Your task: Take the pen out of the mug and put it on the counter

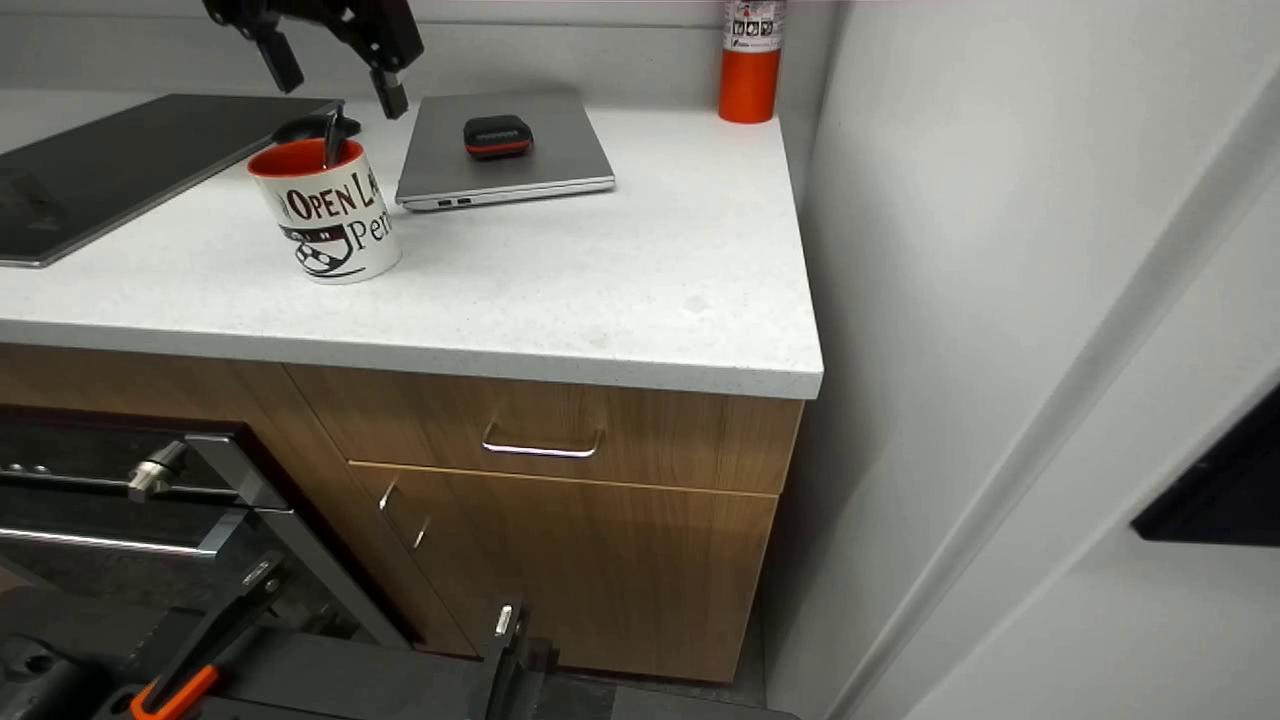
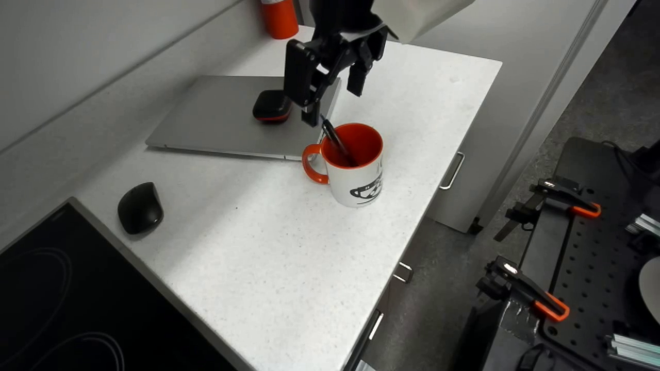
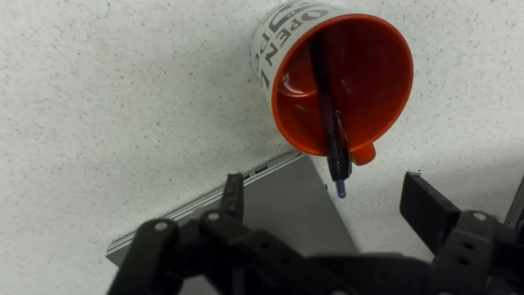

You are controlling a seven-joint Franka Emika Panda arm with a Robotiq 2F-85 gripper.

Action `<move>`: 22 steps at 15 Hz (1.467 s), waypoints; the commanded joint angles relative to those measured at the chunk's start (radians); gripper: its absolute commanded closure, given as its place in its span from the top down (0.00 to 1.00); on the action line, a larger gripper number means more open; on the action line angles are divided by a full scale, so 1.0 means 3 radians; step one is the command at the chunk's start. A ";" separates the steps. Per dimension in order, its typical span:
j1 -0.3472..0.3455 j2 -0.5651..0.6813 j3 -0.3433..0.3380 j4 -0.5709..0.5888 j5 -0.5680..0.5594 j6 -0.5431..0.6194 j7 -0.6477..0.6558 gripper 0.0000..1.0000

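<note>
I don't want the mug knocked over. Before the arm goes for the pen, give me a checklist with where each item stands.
1. Tool open: ok, its fingers stand well apart.
2. Mug upright on the counter: ok in both exterior views.
3. Mug apart from the laptop: ok, counter shows between them in an exterior view.
4. Pen exposed enough to grip: ok, its upper end rises above the mug.
5. Pen end between the fingers: ok sideways, going by the wrist view.
6. Fingers low enough to close on it: cannot tell, depth is unclear.
</note>
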State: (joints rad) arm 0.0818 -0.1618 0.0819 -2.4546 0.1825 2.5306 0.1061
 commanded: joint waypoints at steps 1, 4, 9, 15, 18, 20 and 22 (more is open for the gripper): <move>-0.0017 0.0170 0.0010 0.0139 -0.0076 -0.0046 0.0115 1.00; 0.0011 0.0267 -0.0003 0.0180 0.0025 -0.0042 0.0014 1.00; 0.0017 0.0311 0.0006 0.0202 0.0044 -0.0066 0.0027 0.45; 0.0040 0.0095 0.0014 0.0127 0.0155 -0.0184 0.0035 0.00; 0.0040 0.0015 0.0024 0.0113 0.0120 -0.0189 0.0085 0.00; 0.0042 -0.0042 0.0024 0.0113 0.0123 -0.0210 0.0076 0.00; 0.0042 -0.0141 0.0024 0.0110 0.0110 -0.0230 0.0064 0.00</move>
State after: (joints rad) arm 0.0883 -0.1419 0.0897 -2.4142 0.2032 2.5054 0.1096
